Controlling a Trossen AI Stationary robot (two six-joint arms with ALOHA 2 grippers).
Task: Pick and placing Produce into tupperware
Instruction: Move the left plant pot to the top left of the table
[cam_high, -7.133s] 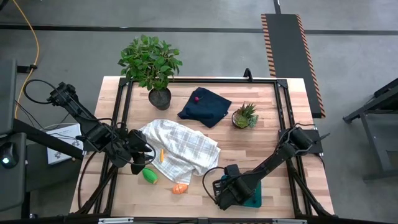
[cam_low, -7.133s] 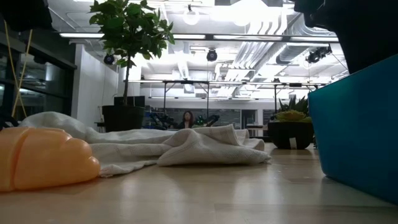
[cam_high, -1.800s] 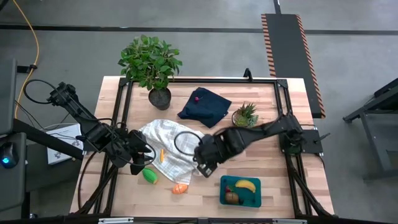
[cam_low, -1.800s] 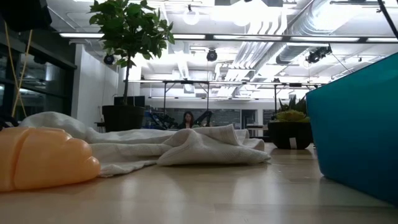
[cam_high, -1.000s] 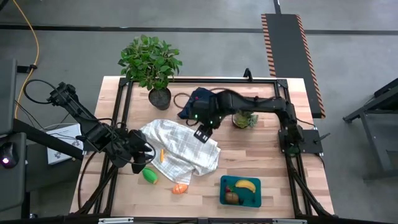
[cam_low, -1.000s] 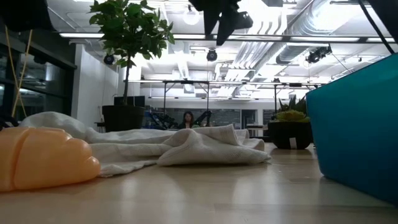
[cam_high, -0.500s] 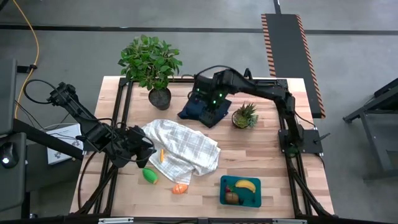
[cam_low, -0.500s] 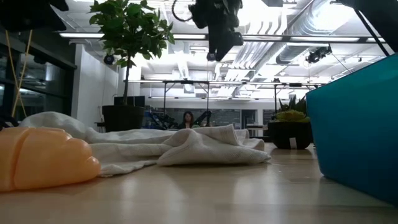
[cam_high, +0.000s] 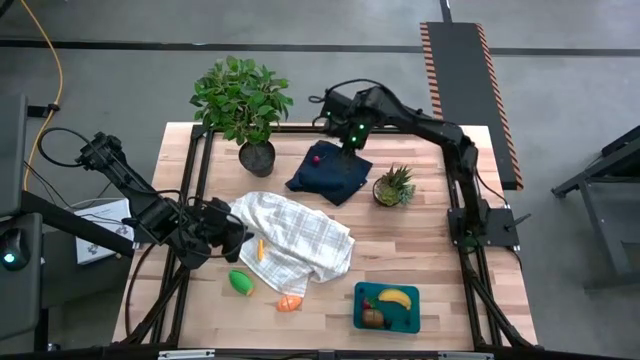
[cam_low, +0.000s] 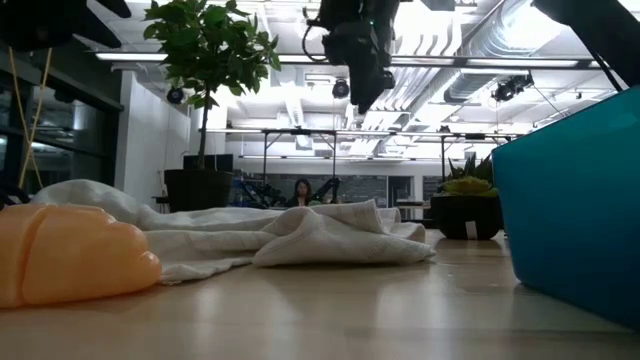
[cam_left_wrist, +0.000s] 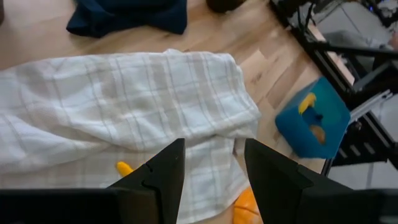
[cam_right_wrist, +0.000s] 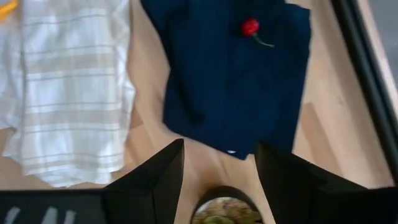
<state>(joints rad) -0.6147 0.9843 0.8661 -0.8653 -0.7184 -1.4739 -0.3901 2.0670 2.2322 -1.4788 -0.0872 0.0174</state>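
The teal tupperware (cam_high: 400, 318) sits near the table's near edge and holds a yellow banana (cam_high: 396, 297), a brown round piece (cam_high: 372, 318) and a red bit. A green piece (cam_high: 240, 282) and an orange piece (cam_high: 289, 302) lie on the wood to its left. A small orange piece (cam_high: 260, 249) rests on the white checked cloth (cam_high: 295, 240). A red berry (cam_right_wrist: 250, 27) lies on the dark navy cloth (cam_right_wrist: 230, 81). My right gripper (cam_right_wrist: 216, 171) hangs open, high over the navy cloth's far side. My left gripper (cam_left_wrist: 211, 174) is open at the white cloth's left edge.
A large leafy potted plant (cam_high: 243, 105) stands at the far left corner. A small spiky potted plant (cam_high: 393, 187) stands right of the navy cloth, close under the right arm. Bare wood lies between the white cloth and the tupperware.
My right gripper has swung from the tupperware toward the table's far edge, rising over the navy cloth, and has stayed open. My left gripper has shifted slightly toward the far edge. No produce has moved.
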